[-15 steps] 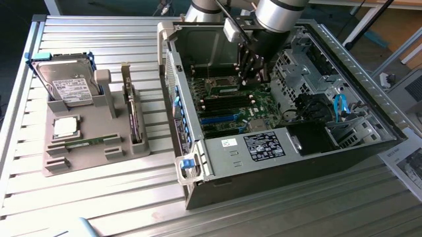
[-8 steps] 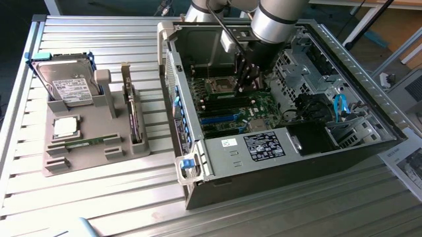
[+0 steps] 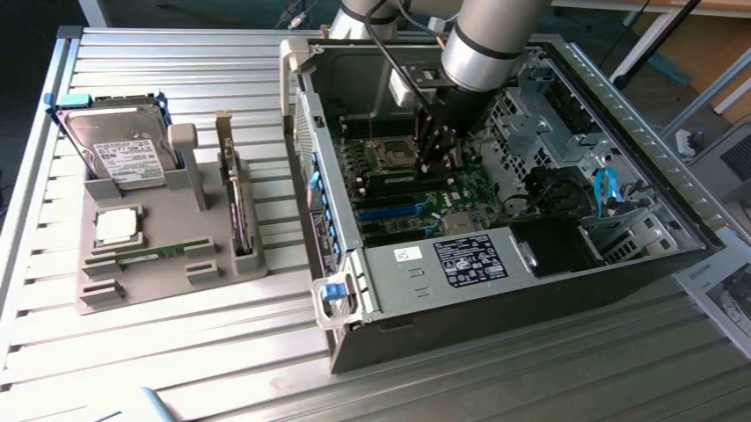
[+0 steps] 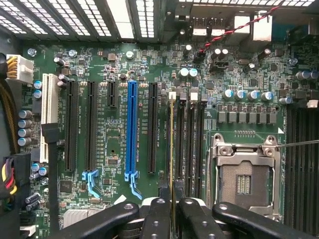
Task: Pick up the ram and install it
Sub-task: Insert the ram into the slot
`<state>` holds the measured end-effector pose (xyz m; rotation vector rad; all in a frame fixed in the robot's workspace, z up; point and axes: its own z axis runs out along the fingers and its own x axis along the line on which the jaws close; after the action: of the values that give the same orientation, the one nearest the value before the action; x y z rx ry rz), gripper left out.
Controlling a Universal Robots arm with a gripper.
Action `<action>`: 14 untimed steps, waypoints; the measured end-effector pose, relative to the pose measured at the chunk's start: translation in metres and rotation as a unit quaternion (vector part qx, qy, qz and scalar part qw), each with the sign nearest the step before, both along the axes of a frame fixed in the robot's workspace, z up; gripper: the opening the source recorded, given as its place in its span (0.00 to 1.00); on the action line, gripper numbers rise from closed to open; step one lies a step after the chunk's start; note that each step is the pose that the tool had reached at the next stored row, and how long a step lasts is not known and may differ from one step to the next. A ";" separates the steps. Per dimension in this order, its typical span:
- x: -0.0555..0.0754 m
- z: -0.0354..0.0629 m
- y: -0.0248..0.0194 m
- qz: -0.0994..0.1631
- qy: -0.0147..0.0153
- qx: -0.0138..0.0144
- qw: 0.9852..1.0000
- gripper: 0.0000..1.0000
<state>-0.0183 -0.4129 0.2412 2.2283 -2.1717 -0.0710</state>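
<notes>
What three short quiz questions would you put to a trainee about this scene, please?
1. True or false: the hand is shut on the ram.
2. The processor socket on the board is: A) empty, B) filled, C) under a fan.
3. Fill in: in the exterior view, the hand is inside the open computer ____.
Key: 1 true; 2 A; 3 case.

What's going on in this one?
The robot arm reaches into the open computer case, its pincer shut on a ram stick seen edge-on. The stick is lined up along the memory slots beside the empty processor socket; whether it is seated is unclear. A second ram stick lies on the grey tray outside.
</notes>
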 end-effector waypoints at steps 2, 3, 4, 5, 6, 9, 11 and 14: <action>0.001 -0.0006 0.0001 0.000 0.000 -0.001 1.000 0.13; 0.001 -0.0008 0.0000 0.000 0.000 -0.005 1.000 0.13; 0.001 -0.0008 -0.0001 0.000 0.000 -0.006 1.000 0.13; 0.001 -0.0012 -0.0001 0.000 0.000 -0.006 1.000 0.13; 0.001 -0.0016 0.0000 0.000 0.000 -0.005 1.000 0.13; 0.002 -0.0027 0.0000 0.000 0.000 -0.005 1.000 0.13; 0.003 -0.0041 0.0000 -0.006 0.000 -0.005 1.000 0.13; 0.003 -0.0048 0.0000 -0.013 0.000 -0.005 1.000 0.13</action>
<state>-0.0153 -0.4129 0.2364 2.1941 -2.1964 -0.0599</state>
